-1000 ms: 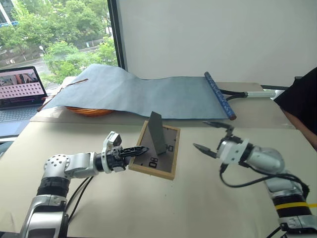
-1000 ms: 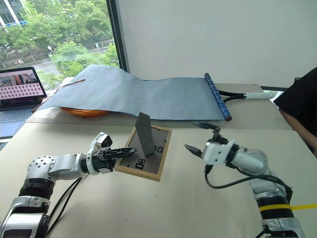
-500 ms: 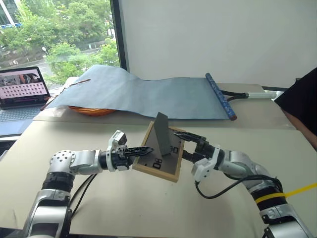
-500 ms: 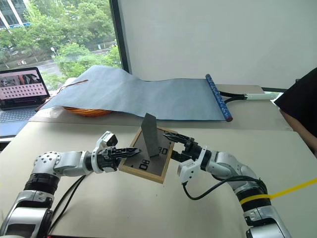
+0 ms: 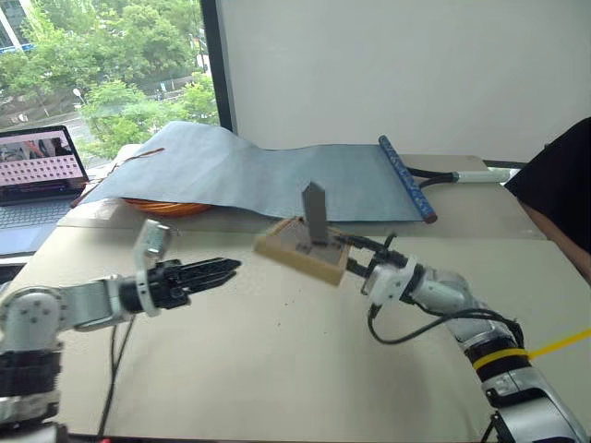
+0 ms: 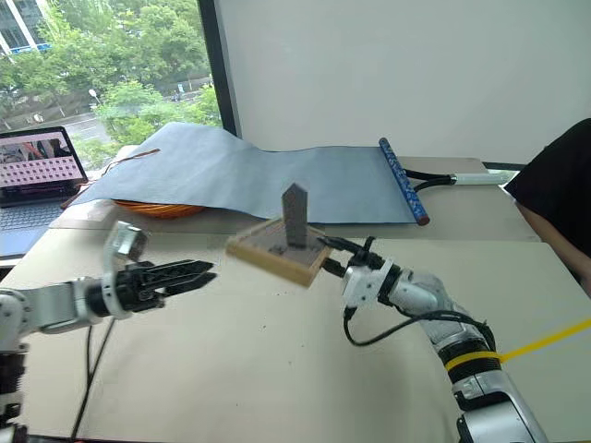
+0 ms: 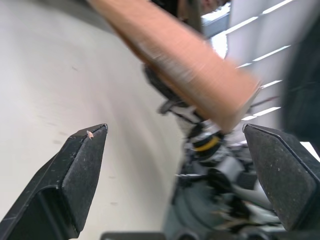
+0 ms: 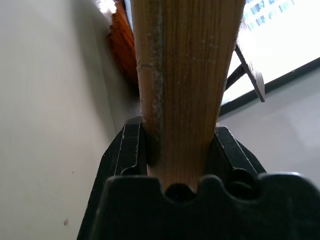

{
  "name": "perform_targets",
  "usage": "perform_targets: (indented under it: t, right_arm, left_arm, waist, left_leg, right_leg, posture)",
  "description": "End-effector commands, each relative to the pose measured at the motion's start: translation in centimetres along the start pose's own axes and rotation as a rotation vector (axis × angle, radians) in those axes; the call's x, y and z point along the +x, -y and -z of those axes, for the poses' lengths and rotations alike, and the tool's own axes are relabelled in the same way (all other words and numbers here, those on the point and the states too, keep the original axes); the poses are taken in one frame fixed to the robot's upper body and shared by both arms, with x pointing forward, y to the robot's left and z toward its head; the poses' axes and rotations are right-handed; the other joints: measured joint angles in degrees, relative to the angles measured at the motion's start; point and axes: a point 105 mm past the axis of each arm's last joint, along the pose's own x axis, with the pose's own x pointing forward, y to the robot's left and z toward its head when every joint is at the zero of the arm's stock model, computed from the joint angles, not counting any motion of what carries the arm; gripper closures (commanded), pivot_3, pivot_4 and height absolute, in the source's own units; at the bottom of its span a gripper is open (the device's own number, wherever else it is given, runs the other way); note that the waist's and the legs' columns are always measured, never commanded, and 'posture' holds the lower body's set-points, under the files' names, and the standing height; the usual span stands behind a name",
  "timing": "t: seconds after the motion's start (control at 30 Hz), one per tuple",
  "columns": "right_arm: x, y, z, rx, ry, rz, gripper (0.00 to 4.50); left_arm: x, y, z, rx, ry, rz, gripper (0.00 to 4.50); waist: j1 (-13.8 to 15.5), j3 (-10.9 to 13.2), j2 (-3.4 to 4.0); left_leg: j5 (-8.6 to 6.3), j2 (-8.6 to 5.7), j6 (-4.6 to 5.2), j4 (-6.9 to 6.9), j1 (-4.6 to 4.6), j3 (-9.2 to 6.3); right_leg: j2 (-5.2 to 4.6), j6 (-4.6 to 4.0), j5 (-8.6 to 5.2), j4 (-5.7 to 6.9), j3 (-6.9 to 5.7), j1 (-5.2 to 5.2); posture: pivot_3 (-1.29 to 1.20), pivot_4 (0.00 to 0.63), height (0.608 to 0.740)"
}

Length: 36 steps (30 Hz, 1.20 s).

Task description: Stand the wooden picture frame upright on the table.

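The left tool is wide open, holding nothing. The right tool pinches one edge of the wooden picture frame, lifted above the bench. Held so thinly, it might slip and drop.

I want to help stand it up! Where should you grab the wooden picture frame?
Probably by a side rail of the wooden picture frame, coming in edge-on from the right, as the right tool does: the rail is thin and flat, fitting between the fingers, and this leaves the stand free.
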Motion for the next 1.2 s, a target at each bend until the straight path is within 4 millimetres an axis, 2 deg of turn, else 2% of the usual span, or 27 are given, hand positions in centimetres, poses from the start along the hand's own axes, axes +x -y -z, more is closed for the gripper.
perform_targets:
  t: [0.03, 0.1, 0.17, 0.33, 0.47, 0.83, 1.03, 1.1, 1.13, 1.2]
  right_arm:
    - [0.7, 2.9, 0.1, 0.547, -0.001, 0.042, 3.27]
    - [0.8, 3.2, 0.9, 0.762, -0.042, 0.036, 3.27]
    - [0.9, 2.6, 1.3, 0.957, -0.094, -0.038, 3.27]
    - [0.3, 0.3, 2.9, 1.09, -0.219, -0.161, 3.27]
    - [-0.5, -1.9, 3.7, 1.264, -0.28, -0.229, 3.27]
    - [-0.6, -7.0, 3.0, 1.355, -0.3, -0.351, 3.28]
    - [-0.6, -8.5, 2.8, 1.248, -0.313, -0.361, 3.28]
    - [-0.8, -8.1, 2.7, 1.238, -0.306, -0.345, 2.28]
    - [-0.9, -7.6, 2.7, 1.228, -0.302, -0.333, 2.11]
    - [-1.3, -6.5, 3.0, 1.212, -0.3, -0.282, 1.45]
  left_arm:
    - [-0.9, 0.0, 0.5, 0.222, -0.04, -0.043, 0.0]
    - [-1.0, -0.4, 1.0, 0.302, -0.05, -0.071, 0.0]
    - [-0.7, -1.0, 1.8, 0.362, -0.061, -0.109, 0.0]
    - [-0.3, -2.0, 2.3, 0.412, -0.028, -0.155, 0.0]
    - [-0.6, -2.3, 2.6, 0.415, -0.016, -0.172, 0.0]
    - [-0.5, -3.2, 2.7, 0.431, -0.016, -0.195, 0.0]
    - [0.0, -3.6, 2.5, 0.445, -0.029, -0.196, 0.0]
    - [0.3, -3.7, 2.5, 0.469, -0.041, -0.191, 0.0]
    - [0.5, -3.7, 2.4, 0.481, -0.04, -0.187, 0.0]
    - [0.7, -3.7, 2.1, 0.5, -0.031, -0.18, 0.0]
  waist:
    - [0.05, 0.05, 0.07]
    - [0.36, 0.07, 0.07]
    - [0.49, 0.08, 0.09]
    - [0.41, 0.1, 0.1]
    - [0.13, 0.11, 0.1]
    - [-0.17, 0.1, 0.09]
    - [-1.39, 0.09, 0.06]
    - [-1.43, 0.09, 0.07]
    - [-1.37, 0.09, 0.06]
    - [-1.27, 0.11, 0.08]
  left_leg:
    - [0.0, 0.01, 0.0, 0.0, 0.0, 0.0]
    - [0.01, 0.01, 0.01, 0.0, 0.0, 0.01]
    - [0.01, 0.01, 0.02, 0.0, -0.03, 0.01]
    - [-0.04, 0.02, 0.09, -0.04, -0.1, 0.07]
    - [-0.08, 0.02, 0.16, -0.06, -0.17, 0.08]
    - [-0.1, 0.04, 0.18, 0.0, -0.14, 0.09]
    - [-0.1, 0.04, 0.18, -0.01, -0.13, 0.08]
    - [-0.1, 0.04, 0.18, -0.01, -0.13, 0.08]
    - [-0.1, 0.04, 0.18, -0.01, -0.12, 0.08]
    - [-0.1, 0.03, 0.18, -0.01, -0.12, 0.08]
  right_leg:
    - [0.0, -0.01, 0.0, 0.01, 0.0, 0.01]
    - [0.0, -0.02, 0.01, 0.02, 0.0, -0.01]
    - [-0.01, -0.06, -0.02, 0.02, -0.05, -0.08]
    - [-0.01, -0.11, -0.09, 0.0, -0.05, -0.21]
    - [-0.01, -0.09, -0.12, -0.02, -0.05, -0.25]
    - [0.0, -0.06, -0.13, -0.01, -0.05, -0.2]
    - [0.01, -0.06, -0.13, 0.0, -0.05, -0.2]
    - [0.01, -0.05, -0.13, 0.0, -0.05, -0.19]
    - [0.01, -0.05, -0.13, 0.0, -0.05, -0.18]
    - [0.0, -0.06, -0.12, 0.01, -0.06, -0.19]
  posture:
    - [0.0, 0.15, 0.74]
    - [0.0, 0.15, 0.74]
    - [0.0, 0.15, 0.74]
    - [0.0, 0.15, 0.74]
    - [0.0, 0.15, 0.74]
    - [0.0, 0.15, 0.74]
    - [0.0, 0.15, 0.74]
    - [0.0, 0.15, 0.74]
    - [0.0, 0.15, 0.74]
    - [0.0, 0.15, 0.74]
